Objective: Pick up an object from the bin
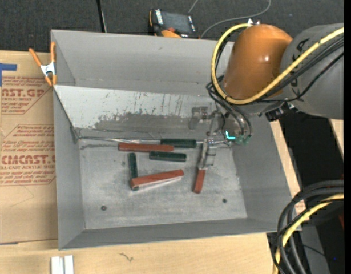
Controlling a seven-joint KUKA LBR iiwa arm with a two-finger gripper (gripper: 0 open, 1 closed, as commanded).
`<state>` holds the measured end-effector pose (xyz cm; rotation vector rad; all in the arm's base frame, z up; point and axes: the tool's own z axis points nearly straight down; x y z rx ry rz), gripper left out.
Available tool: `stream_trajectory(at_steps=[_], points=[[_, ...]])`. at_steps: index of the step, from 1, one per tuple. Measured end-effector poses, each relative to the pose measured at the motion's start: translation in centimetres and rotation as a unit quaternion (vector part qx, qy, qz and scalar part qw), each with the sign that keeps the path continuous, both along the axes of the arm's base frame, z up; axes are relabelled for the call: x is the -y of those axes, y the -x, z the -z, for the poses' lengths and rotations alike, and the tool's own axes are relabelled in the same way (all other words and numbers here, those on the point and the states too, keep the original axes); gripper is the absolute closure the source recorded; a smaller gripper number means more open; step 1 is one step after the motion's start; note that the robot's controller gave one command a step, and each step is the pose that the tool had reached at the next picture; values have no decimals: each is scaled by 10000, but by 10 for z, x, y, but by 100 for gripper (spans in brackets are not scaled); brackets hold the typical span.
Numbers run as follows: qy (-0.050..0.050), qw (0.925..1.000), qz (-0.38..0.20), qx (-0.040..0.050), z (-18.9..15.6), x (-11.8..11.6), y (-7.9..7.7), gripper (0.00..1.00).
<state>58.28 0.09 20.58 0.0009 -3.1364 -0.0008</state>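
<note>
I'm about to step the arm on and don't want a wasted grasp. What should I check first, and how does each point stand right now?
1. Gripper over a target: ok. The gripper sits at the upper end of the short red stick, at the right of the bin floor.
2. Target clear of neighbours: ok. It lies apart from the longer red stick and the dark green stick.
3. Stick held: cannot tell. The contact is too small to make out.
4. Stick off the floor: not ok. It looks to lie flat.
5. Room beside the right wall: ok. The gripper stands apart from it.
</note>
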Motion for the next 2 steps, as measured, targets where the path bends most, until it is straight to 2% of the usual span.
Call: stream_trajectory(at_steps=[1,2], points=[[-3,9987,517,2,132,3,30,0],[-6,9932,1162,46,135,-53,23,0]])
